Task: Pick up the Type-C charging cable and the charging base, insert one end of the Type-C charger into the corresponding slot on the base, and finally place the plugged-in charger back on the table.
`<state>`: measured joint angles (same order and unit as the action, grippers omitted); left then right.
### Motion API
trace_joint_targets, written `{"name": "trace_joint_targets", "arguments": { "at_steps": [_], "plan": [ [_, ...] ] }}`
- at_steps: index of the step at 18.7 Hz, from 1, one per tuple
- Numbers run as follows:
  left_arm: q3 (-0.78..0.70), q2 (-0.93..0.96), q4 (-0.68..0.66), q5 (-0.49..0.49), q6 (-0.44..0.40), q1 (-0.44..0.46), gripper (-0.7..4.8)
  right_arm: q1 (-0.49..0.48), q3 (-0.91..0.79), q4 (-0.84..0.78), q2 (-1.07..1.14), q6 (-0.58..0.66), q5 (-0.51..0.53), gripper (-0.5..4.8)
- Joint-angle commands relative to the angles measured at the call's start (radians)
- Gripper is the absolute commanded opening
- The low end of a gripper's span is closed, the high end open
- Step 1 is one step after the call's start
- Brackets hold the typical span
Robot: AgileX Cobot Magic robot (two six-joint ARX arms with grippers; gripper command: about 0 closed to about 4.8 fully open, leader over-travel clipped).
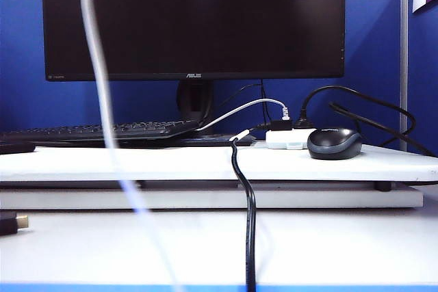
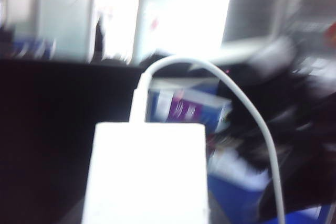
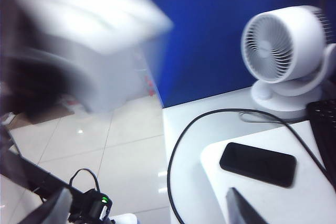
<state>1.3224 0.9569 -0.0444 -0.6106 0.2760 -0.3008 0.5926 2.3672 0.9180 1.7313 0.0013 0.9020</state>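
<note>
Bench (image 1: 205,244): white, with a raised white board (image 1: 137,162) carrying a monitor (image 1: 195,18), keyboard (image 1: 102,131), mouse (image 1: 335,143) and a small hub (image 1: 287,138).
Base (image 2: 147,174): white block filling the near part of the left wrist view, off the bench; the left gripper itself is hidden, so I cannot tell how its jaws stand.
Cable (image 2: 247,108): white, plugged into the base, arching up and away; in the exterior view it hangs blurred on the left (image 1: 102,100).
Right gripper (image 3: 152,211): jaws released and wide apart, nothing between them, tilted over the bench beside a phone (image 3: 257,163) and fan (image 3: 286,56).
</note>
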Motion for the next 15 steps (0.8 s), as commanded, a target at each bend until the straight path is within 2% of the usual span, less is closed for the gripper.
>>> {"name": "trace_joint_targets", "arguments": {
  "at_steps": [1, 4, 7, 10, 12, 15],
  "plan": [
    [0.004, 0.026, -0.095, 0.014, -0.019, 0.0, -0.05, -0.018, 0.002, 0.054, -0.011, -0.037, -0.106, 3.85],
    [0.004, 0.08, -0.182, 0.031, -0.063, 0.0, -0.05, -0.018, 0.002, 0.126, -0.02, -0.097, -0.198, 3.01],
    [0.004, 0.17, -0.249, 0.035, -0.063, 0.0, -0.05, -0.018, 0.002, 0.21, -0.023, -0.137, -0.299, 3.01],
    [0.004, 0.261, -0.357, 0.091, -0.069, 0.0, -0.05, -0.018, 0.002, 0.231, -0.024, -0.137, -0.381, 3.05],
    [0.004, 0.329, -0.421, 0.13, -0.135, 0.0, -0.05, -0.018, 0.002, 0.23, -0.024, -0.137, -0.386, 3.06],
    [0.003, 0.446, -0.48, 0.139, -0.218, -0.001, -0.05, -0.018, 0.002, 0.23, -0.024, -0.137, -0.387, 3.06]
  ]
}}
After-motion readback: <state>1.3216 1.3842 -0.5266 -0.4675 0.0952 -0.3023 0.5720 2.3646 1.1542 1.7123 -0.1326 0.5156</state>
